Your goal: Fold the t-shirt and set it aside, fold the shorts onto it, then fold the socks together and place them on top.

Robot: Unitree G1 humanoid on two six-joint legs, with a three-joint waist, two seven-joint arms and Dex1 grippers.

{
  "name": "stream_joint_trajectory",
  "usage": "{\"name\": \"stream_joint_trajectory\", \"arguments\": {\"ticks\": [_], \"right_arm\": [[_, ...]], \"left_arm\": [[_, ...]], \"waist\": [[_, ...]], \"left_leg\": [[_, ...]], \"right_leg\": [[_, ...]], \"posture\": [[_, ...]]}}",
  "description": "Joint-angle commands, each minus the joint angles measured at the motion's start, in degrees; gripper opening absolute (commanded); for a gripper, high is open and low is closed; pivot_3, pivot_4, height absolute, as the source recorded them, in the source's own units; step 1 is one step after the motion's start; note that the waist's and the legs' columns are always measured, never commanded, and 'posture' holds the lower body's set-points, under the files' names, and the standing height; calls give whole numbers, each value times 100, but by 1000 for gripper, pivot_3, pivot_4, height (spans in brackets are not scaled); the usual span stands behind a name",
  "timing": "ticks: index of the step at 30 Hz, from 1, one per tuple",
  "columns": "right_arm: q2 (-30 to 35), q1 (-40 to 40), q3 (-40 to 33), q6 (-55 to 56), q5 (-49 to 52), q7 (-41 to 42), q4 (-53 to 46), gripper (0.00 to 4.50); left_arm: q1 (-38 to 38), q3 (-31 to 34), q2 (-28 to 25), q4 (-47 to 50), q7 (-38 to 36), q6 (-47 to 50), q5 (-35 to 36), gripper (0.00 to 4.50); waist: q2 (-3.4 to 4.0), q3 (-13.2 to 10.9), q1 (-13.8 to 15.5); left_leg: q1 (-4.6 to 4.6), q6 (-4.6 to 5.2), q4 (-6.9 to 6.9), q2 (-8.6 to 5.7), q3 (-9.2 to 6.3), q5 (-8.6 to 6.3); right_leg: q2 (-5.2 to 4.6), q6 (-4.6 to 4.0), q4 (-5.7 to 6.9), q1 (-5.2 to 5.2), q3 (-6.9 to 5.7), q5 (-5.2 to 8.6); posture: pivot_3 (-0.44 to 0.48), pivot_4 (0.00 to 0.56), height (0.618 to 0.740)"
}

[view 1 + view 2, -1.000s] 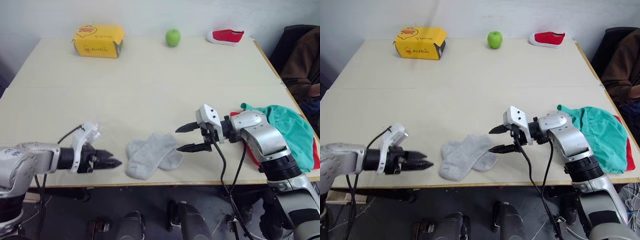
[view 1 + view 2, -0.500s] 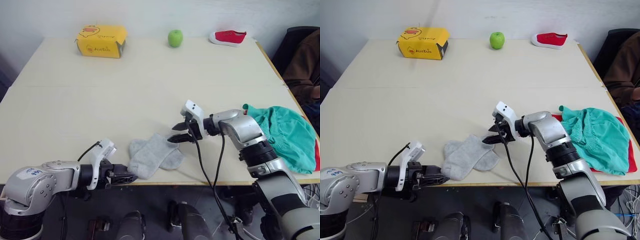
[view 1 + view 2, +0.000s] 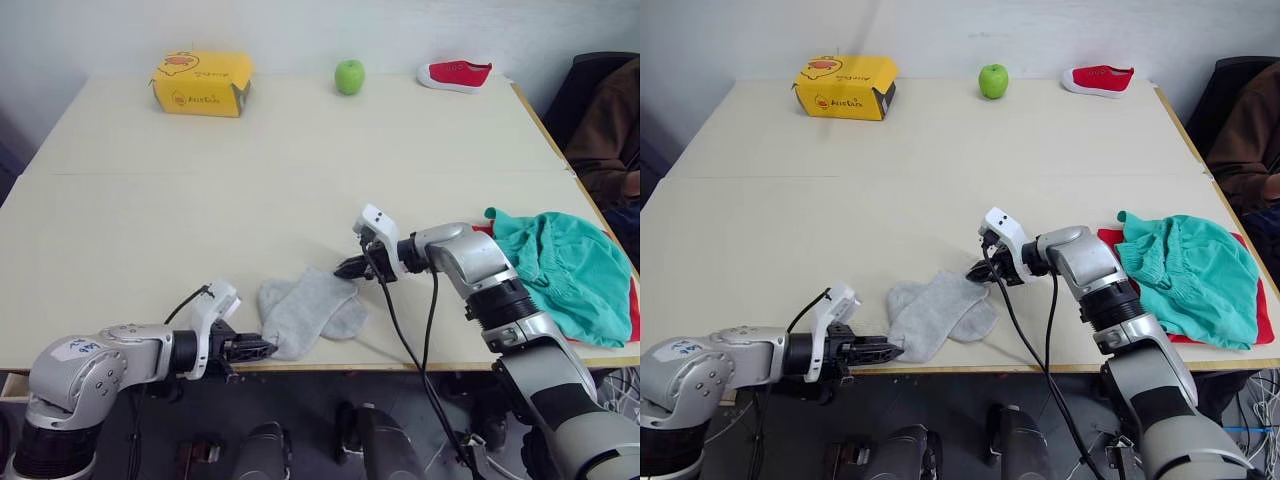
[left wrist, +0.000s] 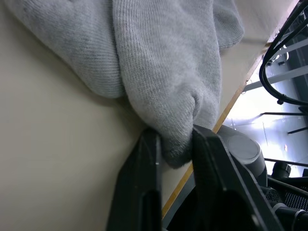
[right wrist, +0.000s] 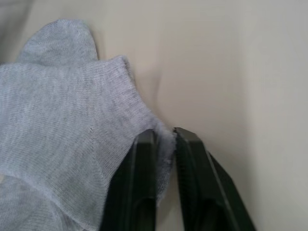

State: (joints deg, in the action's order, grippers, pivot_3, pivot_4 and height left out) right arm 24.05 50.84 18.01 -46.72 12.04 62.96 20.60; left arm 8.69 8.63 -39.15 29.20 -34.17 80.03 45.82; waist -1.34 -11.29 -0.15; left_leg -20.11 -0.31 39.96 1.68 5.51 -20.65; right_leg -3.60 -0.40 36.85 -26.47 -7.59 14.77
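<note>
Two light grey socks [image 3: 305,310] lie overlapped near the table's front edge. My left gripper [image 3: 262,349] is shut on the near end of the upper sock; the left wrist view shows the fabric bunched between its fingers [image 4: 144,159]. At the far right corner of the same sock my right gripper [image 3: 345,268] is shut on the cuff edge, and its black fingers [image 5: 144,159] pinch a thin fold there. The teal shorts [image 3: 565,270] sit crumpled at the table's right edge on top of the red t-shirt [image 3: 1260,312], which is mostly covered.
A yellow box [image 3: 200,82], a green apple [image 3: 349,76] and a small red shoe [image 3: 456,74] stand along the far edge of the table [image 3: 250,180]. A dark chair with a brown garment [image 3: 605,120] is beyond the right edge.
Both grippers went from open to shut on the sock. The left one slid right to the sock's near end; the right one came down and left onto its far corner.
</note>
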Motion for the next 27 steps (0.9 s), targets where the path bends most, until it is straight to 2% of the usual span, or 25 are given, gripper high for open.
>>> {"name": "stream_joint_trajectory", "arguments": {"ticks": [1, 6, 11, 15, 18, 22, 27], "right_arm": [[50, 28, -95, -23, 53, 19, -169, 0], [200, 32, -324, -122, 183, 7, -489, 0], [455, -103, -685, -630, 524, -83, -1225, 0], [609, -379, -987, -1084, 811, -304, -1859, 0], [737, -807, -1322, -1604, 1120, -610, -2693, 0], [496, -1598, -1960, -2393, 1605, -1341, -3991, 0], [-235, -2701, -2411, -2575, 1844, -2366, -5295, 0]], "left_arm": [[-43, -20, 66, 16, 17, 106, 165, 62], [180, 477, 46, 112, -78, 577, 723, 62], [680, 927, -395, -49, -269, 991, 1165, 62], [1062, 862, -850, -309, -493, 1098, 1277, 62], [1410, 465, -1371, -748, -883, 704, 1031, 62], [2004, -932, -2152, -1628, -1977, -522, 100, 62], [3014, -2476, -2122, -2721, -3078, -1778, -1112, 62]], "waist": [[0, 0, 0], [0, -1, -3], [0, -1, 0], [0, -1, 2], [0, -1, 4], [1, -1, 15], [1, -1, 17]], "left_leg": [[0, 0, 0, 0, 0, 0], [-3, 0, -1, 1, 0, 0], [-5, -1, 0, 1, -2, 0], [-5, -2, -4, 2, -3, -1], [-5, -3, -7, 2, -3, -1], [-6, -6, -12, 1, -2, -1], [-5, -9, -24, 0, 4, -1]], "right_leg": [[0, 0, -1, 0, 0, 0], [1, 0, -1, -3, 0, 0], [1, 0, -7, -5, -1, 0], [4, 0, -6, -5, -2, 0], [4, 0, -8, -6, -3, 0], [6, 0, -30, -9, -3, 0], [9, 0, -35, -12, -1, 1]], "posture": [[0, 150, 740], [0, 150, 740], [0, 150, 740], [0, 150, 740], [0, 150, 740], [0, 150, 740], [0, 150, 740]]}}
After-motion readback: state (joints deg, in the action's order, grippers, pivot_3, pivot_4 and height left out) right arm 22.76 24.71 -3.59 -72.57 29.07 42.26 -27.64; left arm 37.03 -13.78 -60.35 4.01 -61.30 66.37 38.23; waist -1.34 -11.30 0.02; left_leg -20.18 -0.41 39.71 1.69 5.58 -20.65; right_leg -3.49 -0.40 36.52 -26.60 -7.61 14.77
